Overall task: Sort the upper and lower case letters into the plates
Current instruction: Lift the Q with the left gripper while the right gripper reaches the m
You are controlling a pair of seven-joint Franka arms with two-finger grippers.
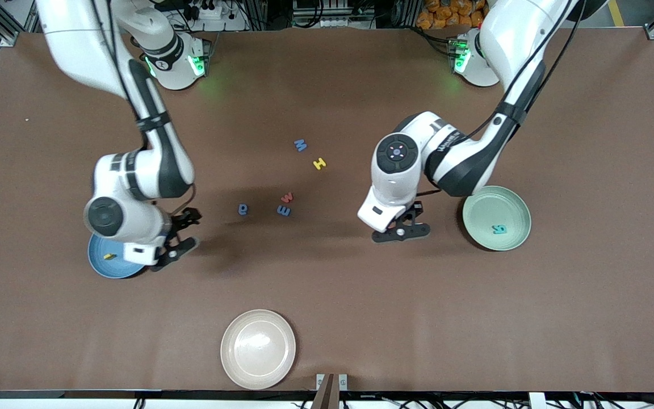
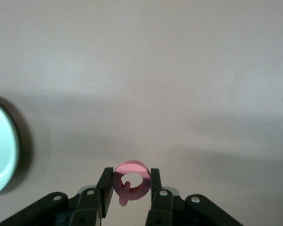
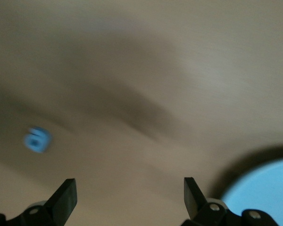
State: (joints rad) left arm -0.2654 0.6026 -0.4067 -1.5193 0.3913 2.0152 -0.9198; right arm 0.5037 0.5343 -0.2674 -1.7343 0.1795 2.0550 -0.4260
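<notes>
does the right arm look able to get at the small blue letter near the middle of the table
Probably yes: the right hand is open and holds nothing, over the table beside the blue plate, and only bare table lies between it and the blue letter.

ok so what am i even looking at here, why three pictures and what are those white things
The white things are two robot arms bolted to a brown table, seen from above in the big picture. The two small pictures come from cameras on their wrists. The left pincer is shut on a pink letter, beside the green plate, which already has a teal letter. The right pincer is open, beside the blue plate, which has a yellow letter. Five more letters lie mid-table. A cream plate sits nearest the overhead camera.
</notes>
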